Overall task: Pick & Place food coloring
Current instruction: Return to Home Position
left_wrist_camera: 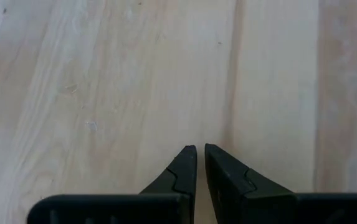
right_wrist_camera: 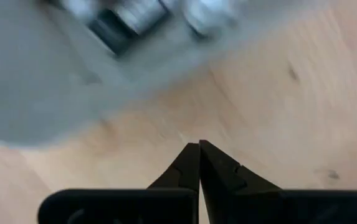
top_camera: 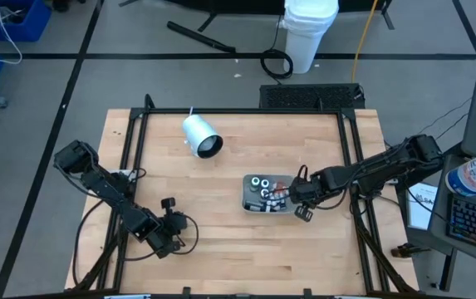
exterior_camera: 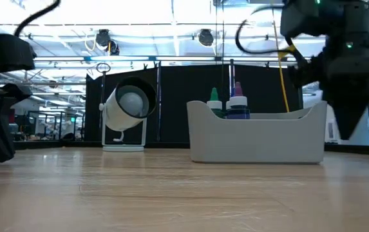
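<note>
- Right gripper (right_wrist_camera: 198, 147): fingers clenched tip to tip with nothing between them. It hangs clear of the table (top_camera: 221, 249), just beside the right end of the grey tray (top_camera: 250, 181), with its tips pointing down at the table.
- Judgement: an empty, clenched pincer this close to the tray fits an arm that has finished there and has only the retreat to its rest pose left.
- Food coloring bottles (top_camera: 264, 191): packed together inside the grey tray, right of the table's centre. From above, white caps and one red body are plain. At table height, a green tip and a bluish tip rise above the tray wall (exterior_camera: 255, 138). An exact count cannot be made.
- None lie loose on the table, so the collecting appears complete.
- The tray sits flat and square, within easy reach of the right arm, which is likely why that arm serves it.
- White cylinder (top_camera: 202, 137): sits on a small white stand at the far left-centre of the table, well apart from the tray, with its open mouth toward the near side. It plays no evident part in the task.
- Left gripper (left_wrist_camera: 200, 152): waits at the near left over bare wood. Its fingers are drawn nearly together and hold nothing.
- Risk: a careless withdrawal could nudge the tray's right end.
</note>
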You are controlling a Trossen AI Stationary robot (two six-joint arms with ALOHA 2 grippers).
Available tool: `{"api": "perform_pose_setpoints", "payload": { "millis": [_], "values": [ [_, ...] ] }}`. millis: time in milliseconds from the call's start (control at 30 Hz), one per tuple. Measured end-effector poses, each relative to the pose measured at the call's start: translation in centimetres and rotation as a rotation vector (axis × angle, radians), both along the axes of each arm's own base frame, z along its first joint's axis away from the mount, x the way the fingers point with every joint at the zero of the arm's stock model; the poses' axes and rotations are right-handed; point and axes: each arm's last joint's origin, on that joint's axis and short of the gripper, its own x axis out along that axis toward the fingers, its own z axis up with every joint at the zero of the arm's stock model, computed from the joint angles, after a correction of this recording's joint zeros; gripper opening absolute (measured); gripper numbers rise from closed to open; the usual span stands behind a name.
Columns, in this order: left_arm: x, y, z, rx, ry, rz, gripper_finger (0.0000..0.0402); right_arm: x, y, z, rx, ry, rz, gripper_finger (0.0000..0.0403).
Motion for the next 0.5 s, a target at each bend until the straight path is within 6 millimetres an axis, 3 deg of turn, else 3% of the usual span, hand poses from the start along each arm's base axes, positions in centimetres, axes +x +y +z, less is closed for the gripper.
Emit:
{"api": "perform_pose_setpoints", "payload": {
  "millis": [233, 500],
  "values": [
    [0.6, 0.6, 0.0, -0.028, 0.026, 0.017, 0.0042, -1.5, 1.0, -0.2, -0.072, 0.11, -0.001, 0.0],
    [1.1, 0.5, 0.2, 0.038, -0.043, -0.037, 0.0042, -3.1, 3.0, -0.9, -0.153, -0.066, 0.189, 0.0]
  ]
}}
